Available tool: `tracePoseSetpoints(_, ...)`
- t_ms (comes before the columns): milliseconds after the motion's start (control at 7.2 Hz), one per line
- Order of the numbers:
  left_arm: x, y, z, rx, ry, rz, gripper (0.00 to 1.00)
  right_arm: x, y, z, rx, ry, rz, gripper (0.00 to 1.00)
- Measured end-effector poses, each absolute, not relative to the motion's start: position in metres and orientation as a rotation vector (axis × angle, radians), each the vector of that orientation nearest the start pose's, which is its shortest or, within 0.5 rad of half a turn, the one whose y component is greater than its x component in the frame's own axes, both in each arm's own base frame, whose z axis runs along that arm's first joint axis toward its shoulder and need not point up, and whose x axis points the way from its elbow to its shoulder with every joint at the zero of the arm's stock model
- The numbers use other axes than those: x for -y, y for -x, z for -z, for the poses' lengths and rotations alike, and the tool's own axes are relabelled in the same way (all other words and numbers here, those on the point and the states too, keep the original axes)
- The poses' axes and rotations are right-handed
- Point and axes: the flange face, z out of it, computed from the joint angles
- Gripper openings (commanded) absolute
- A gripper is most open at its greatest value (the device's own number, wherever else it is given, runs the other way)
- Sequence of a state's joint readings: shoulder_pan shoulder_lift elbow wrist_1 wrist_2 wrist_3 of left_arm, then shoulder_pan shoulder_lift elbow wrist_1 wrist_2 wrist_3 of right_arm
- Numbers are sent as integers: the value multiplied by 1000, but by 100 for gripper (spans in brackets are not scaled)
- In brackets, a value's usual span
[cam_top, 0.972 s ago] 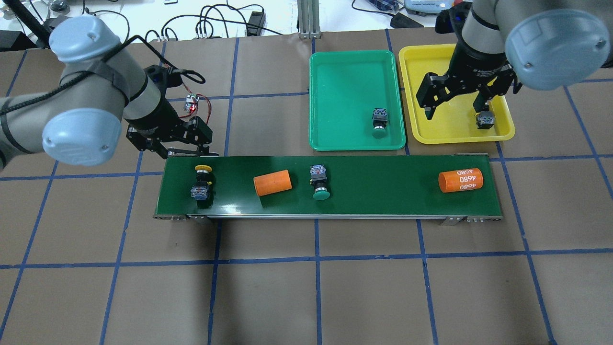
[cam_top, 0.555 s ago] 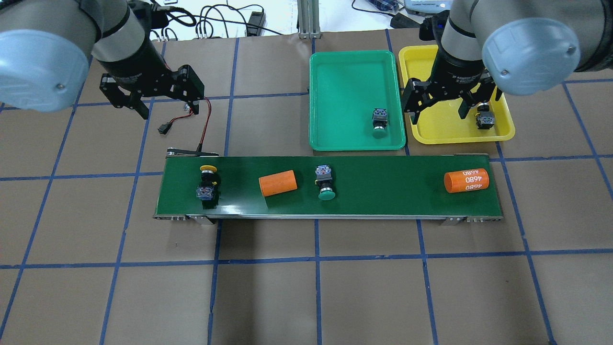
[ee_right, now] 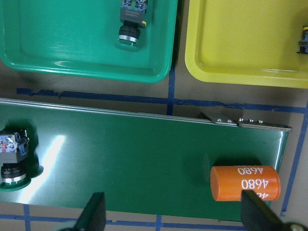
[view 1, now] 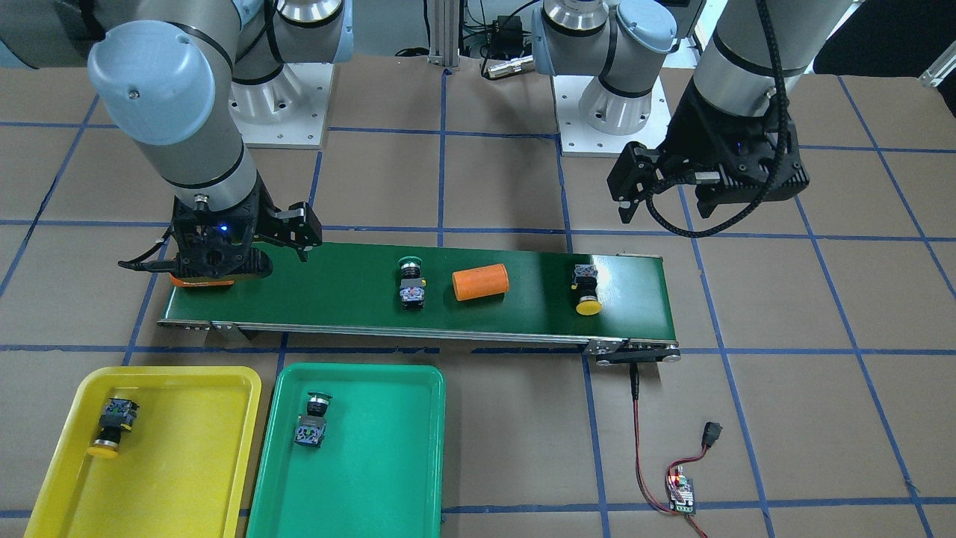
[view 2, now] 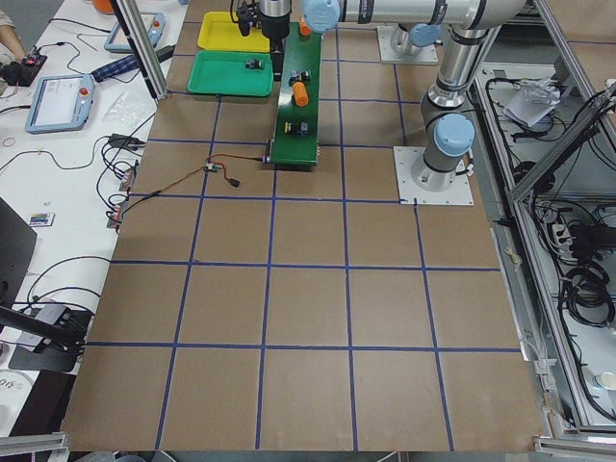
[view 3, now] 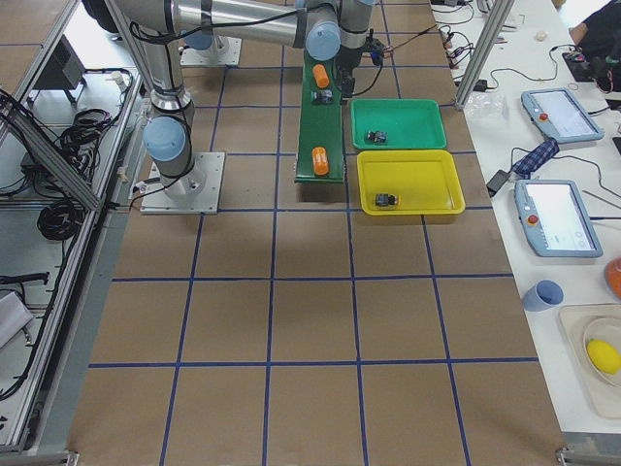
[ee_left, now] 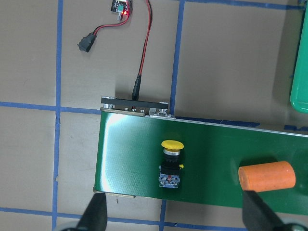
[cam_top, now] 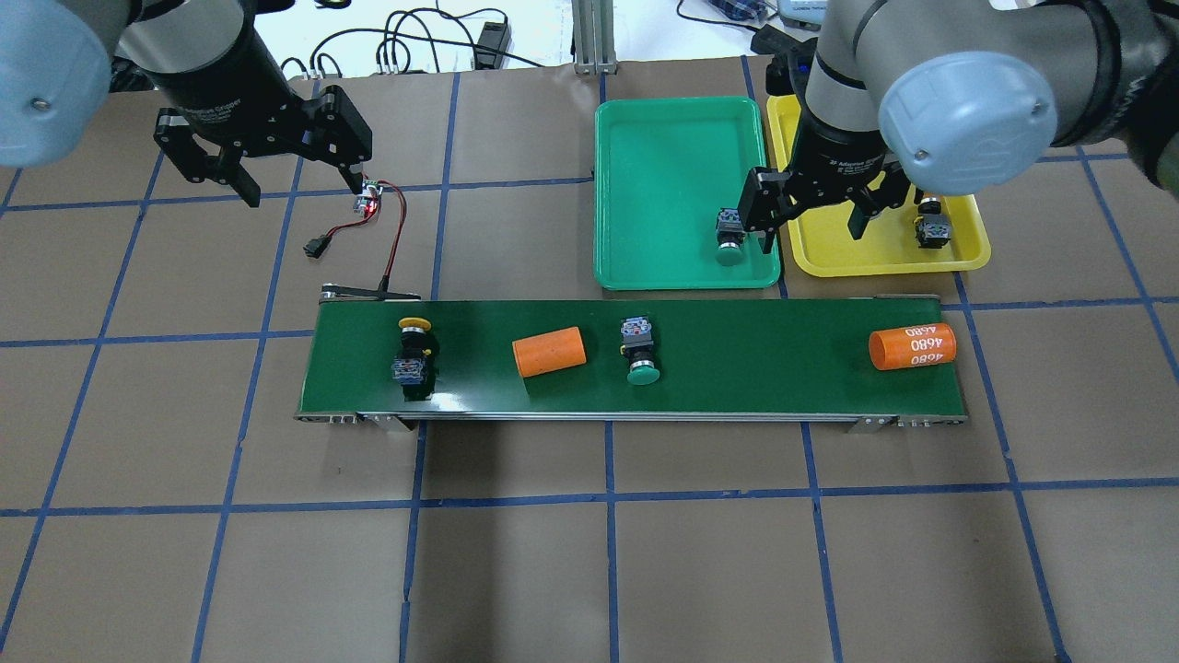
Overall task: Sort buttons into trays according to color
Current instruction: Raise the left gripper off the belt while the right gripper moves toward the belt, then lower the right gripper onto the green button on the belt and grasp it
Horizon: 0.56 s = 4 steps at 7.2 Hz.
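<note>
one orange cylinder [cam_top: 912,347] marked 4680 lies near the yellow tray [cam_top: 875,262].

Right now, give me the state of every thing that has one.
left pincer: open, empty
right pincer: open, empty
green tray: holds sorted green button
yellow tray: holds sorted yellow button
conveyor belt: carries loose yellow button, loose green button, both lying down
controller board: red light on

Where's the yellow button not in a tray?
Overhead view: the yellow button lies on the conveyor belt near its left end, beside the plain orange cylinder.
</note>
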<state>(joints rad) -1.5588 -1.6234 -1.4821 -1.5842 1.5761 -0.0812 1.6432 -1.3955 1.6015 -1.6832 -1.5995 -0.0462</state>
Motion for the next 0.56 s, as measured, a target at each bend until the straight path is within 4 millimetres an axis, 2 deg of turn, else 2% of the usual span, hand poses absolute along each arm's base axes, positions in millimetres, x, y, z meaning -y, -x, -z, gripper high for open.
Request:
tracePoseSetpoints(278,509,130,-513,-3150,137,46,100,540,-174,-383,-3160,201,-175,100)
tracePoseSetpoints(555,513,125,-508,-3143,137,36,100,541,-190,-369,-3147,207,-204,100)
